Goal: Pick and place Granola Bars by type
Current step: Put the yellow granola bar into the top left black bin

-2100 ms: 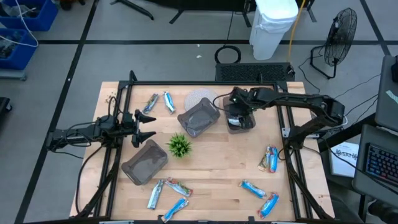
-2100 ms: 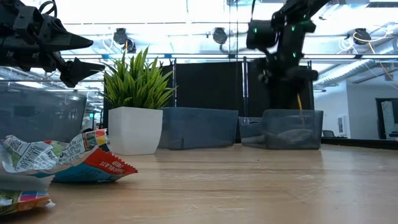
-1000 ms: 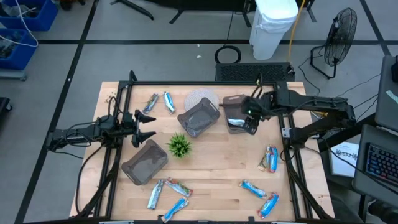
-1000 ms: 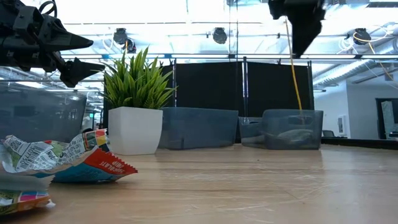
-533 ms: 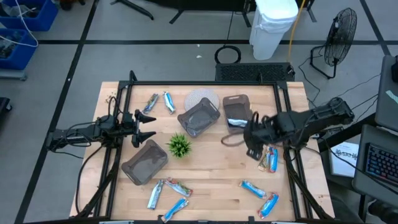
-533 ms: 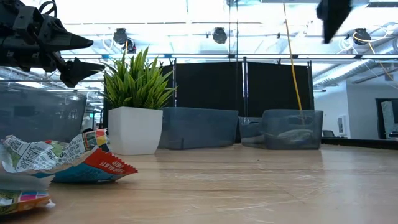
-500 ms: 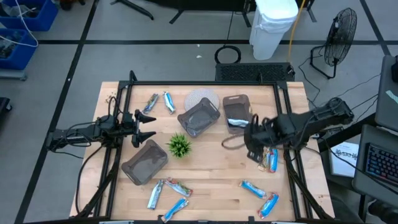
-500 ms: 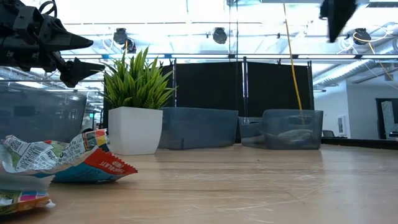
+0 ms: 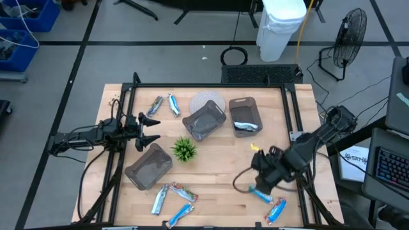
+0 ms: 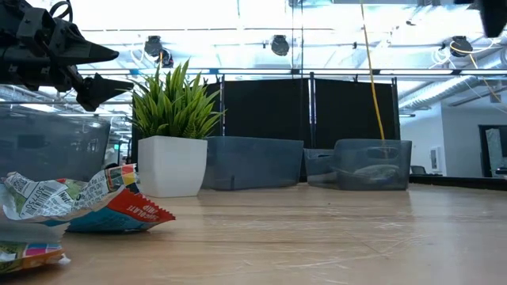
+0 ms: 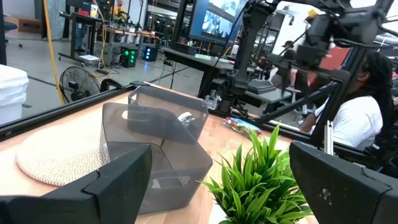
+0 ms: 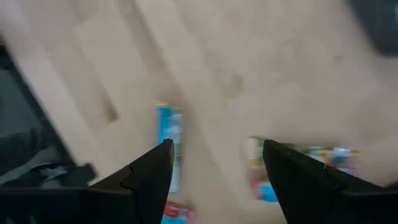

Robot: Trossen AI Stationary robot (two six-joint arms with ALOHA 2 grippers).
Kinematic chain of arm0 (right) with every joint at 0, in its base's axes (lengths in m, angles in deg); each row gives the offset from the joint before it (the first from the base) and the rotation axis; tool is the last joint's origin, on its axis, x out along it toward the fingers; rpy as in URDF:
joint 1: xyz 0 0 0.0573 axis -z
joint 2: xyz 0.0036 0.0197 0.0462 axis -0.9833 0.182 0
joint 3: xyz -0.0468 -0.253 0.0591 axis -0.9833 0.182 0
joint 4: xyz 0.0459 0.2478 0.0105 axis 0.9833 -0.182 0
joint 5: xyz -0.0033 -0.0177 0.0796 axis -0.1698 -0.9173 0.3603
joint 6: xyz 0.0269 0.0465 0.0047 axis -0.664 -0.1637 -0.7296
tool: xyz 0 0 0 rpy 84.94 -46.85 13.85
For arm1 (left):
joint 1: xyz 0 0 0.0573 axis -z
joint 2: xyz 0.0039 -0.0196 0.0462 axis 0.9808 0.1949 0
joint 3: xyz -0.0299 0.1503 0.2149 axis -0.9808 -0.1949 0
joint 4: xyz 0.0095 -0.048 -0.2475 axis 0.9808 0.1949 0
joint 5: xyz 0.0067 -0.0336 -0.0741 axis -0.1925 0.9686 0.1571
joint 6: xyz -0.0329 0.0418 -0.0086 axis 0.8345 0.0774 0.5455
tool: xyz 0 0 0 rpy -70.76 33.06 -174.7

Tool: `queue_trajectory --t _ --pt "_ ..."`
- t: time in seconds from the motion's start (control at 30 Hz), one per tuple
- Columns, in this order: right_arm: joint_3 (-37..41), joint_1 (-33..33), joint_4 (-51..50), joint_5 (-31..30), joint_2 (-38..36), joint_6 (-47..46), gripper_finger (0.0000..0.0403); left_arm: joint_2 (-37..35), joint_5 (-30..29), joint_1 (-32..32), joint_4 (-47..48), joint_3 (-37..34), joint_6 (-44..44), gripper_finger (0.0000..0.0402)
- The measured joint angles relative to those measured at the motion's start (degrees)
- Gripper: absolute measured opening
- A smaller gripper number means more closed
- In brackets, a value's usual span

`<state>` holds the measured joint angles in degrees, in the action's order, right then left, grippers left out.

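Over the counter (image 9: 211,172), toward 4 o'clock from its middle in the high view: right pincer (image 9: 261,184), fingers spread, nothing between them, poised above a blue bar (image 9: 261,193) whose middle it partly hides. Its wrist view is motion-blurred; a blue bar (image 12: 168,140) and a second packet (image 12: 298,165) show past the fingers (image 12: 149,171), their print unreadable.

At 9 o'clock: left pincer (image 9: 152,130), spread wide, empty, held off the counter and well apart from any bar. Seen also in the low view (image 10: 111,67) at the left edge.

Bars, high view:
- pair (image 9: 163,104) at 11 o'clock, near the woven mat (image 9: 206,101).
- one (image 9: 246,126) inside the tray (image 9: 245,105) at 1 o'clock; markings too small to read.
- cluster (image 9: 171,194) at 7 o'clock, one (image 9: 179,215) close to the near edge.
- one (image 9: 276,210) at 5 o'clock, red-marked end.
- low view shows crumpled wrappers (image 10: 87,202) at the left, cut off by the frame.

Other items:
- tray (image 9: 204,119) just past centre toward 12 o'clock, tilted; contents not discernible.
- tray (image 9: 149,166) at 8 o'clock, contents likewise unclear.
- plant (image 9: 185,150) between those two trays.
- person (image 11: 357,115) beyond the counter in the left wrist view, partly hidden behind the black frame.
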<state>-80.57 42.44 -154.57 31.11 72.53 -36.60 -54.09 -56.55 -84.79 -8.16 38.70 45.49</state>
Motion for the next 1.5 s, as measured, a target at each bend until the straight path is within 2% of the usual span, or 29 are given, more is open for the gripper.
queue_trajectory --t 0.23,0.5,0.63,0.83,0.93,1.5 --pt "0.4 -4.5 6.2 -1.3 4.0 -4.3 0.0240 0.0 0.0 0.0 0.0 0.0 0.0 0.0379" --pt "5.0 -7.6 12.0 -1.0 7.3 -8.6 0.0244 0.0 0.0 0.0 0.0 0.0 0.0 0.0379" --pt "7.8 -8.3 14.3 0.4 8.3 -9.5 0.0260 0.0 0.0 0.0 0.0 0.0 0.0 0.0379" --pt "12.3 -8.9 22.1 4.6 9.2 -12.7 0.0290 0.0 0.0 0.0 0.0 0.0 0.0 0.0379" --pt "14.9 -9.5 26.5 4.6 9.1 -15.0 0.0298 0.0 0.0 0.0 0.0 0.0 0.0 0.0379" --pt "28.8 -9.9 42.4 5.0 8.9 -16.9 0.0297 0.0 0.0 0.0 0.0 0.0 0.0 0.0379"
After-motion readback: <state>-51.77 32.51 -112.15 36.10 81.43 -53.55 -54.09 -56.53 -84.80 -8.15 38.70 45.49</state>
